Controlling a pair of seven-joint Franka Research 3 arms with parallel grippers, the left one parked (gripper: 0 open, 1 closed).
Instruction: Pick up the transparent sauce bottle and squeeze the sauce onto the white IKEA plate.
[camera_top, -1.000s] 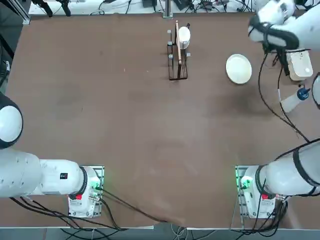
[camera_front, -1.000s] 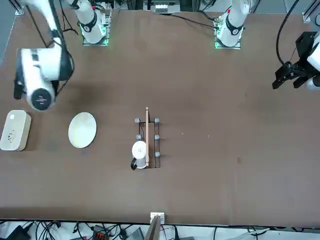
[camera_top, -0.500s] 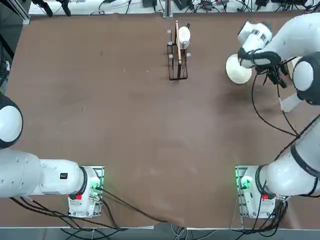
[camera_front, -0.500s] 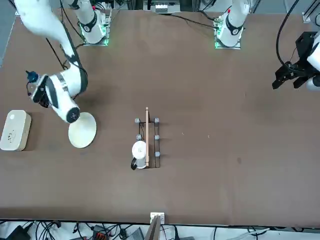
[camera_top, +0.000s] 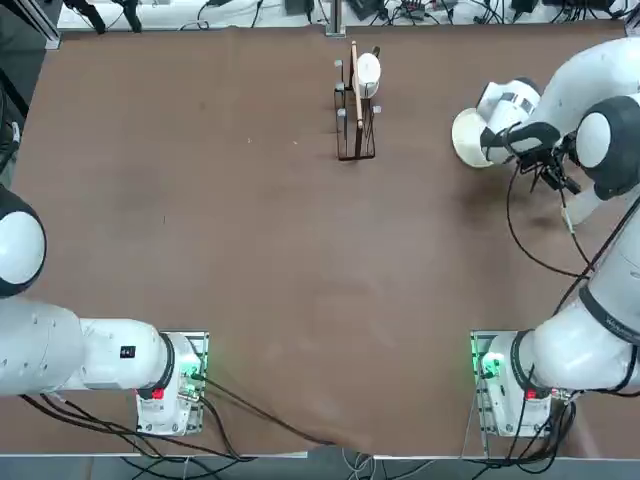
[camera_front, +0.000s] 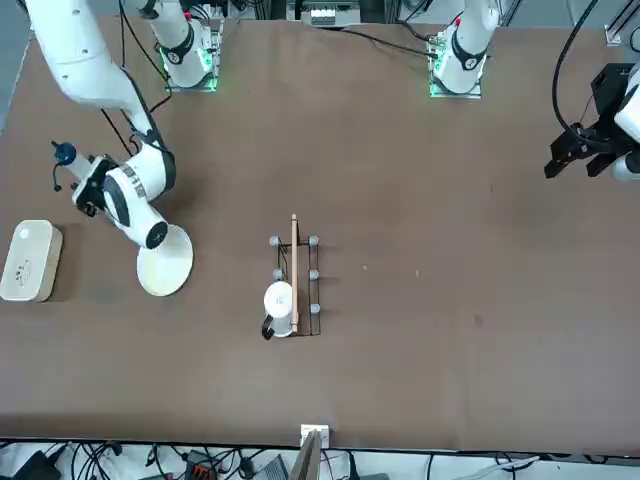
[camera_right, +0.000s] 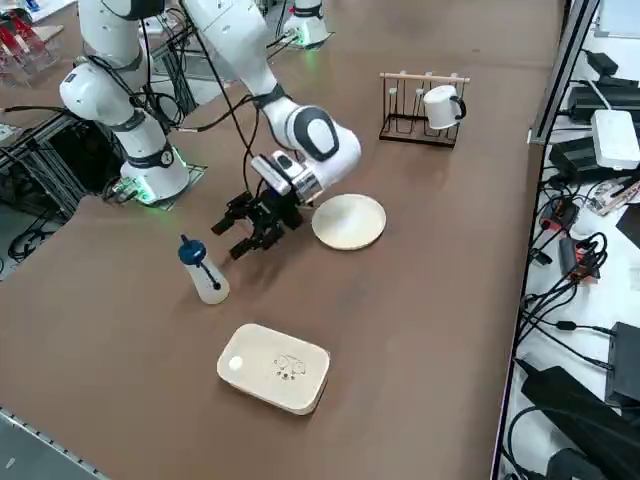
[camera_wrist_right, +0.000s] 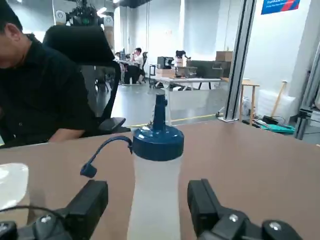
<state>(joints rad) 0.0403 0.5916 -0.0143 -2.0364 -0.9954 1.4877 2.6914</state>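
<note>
From above, the right gripper (camera_top: 570, 178) is mostly tucked under its own arm, and only a pale sliver of the transparent sauce bottle (camera_top: 582, 207) peeks out beside it. The white IKEA plate (camera_top: 468, 138) is partly covered by the arm, while the wire rack (camera_top: 356, 110) stands well apart, toward the far edge of the table.

From across the table, the bottle's blue cap (camera_front: 64, 153) shows beyond the gripper, and the plate lies just below the arm's wrist. The white rounded box (camera_front: 31, 261) sits near that side edge, with a broad bare stretch of brown tabletop (camera_front: 430, 260) past the rack.

From the robot's right side, the whole bottle is plain to see, upright on the table, with brown surface between it and the box. The black fingers point toward it from the plate's side. A white mug (camera_right: 443, 106) hangs at the rack.

From the wrist, the fingers (camera_wrist_right: 90, 207) are wide apart, with the bottle standing between their lines and nothing clamped. A seated person (camera_wrist_right: 45, 90) is beyond the table edge.
</note>
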